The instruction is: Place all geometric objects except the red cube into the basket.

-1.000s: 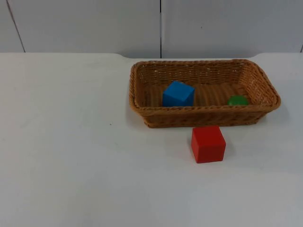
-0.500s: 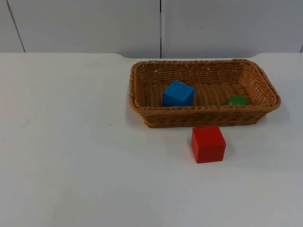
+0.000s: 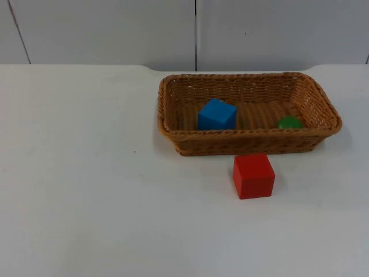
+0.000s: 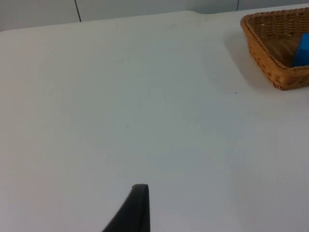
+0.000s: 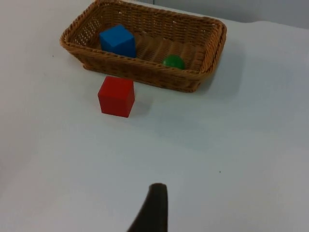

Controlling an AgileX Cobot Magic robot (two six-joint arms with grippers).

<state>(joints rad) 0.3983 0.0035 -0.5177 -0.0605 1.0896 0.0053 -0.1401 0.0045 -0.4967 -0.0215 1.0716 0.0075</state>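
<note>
A woven brown basket (image 3: 248, 140) stands on the white table right of centre. Inside it lie a blue cube (image 3: 217, 115) toward its left end and a small green piece (image 3: 289, 122) toward its right end. A red cube (image 3: 253, 175) rests on the table just in front of the basket's near wall, apart from it. The right wrist view has the basket (image 5: 140, 72), blue cube (image 5: 118, 40), green piece (image 5: 173, 61) and red cube (image 5: 116, 96) well ahead of my right gripper (image 5: 152, 208). My left gripper (image 4: 135, 208) waits over bare table, far left of the basket (image 4: 270, 63).
The grey partition wall (image 3: 196, 32) closes off the table behind the basket. White table top (image 3: 81, 190) spreads wide to the left and in front of the red cube.
</note>
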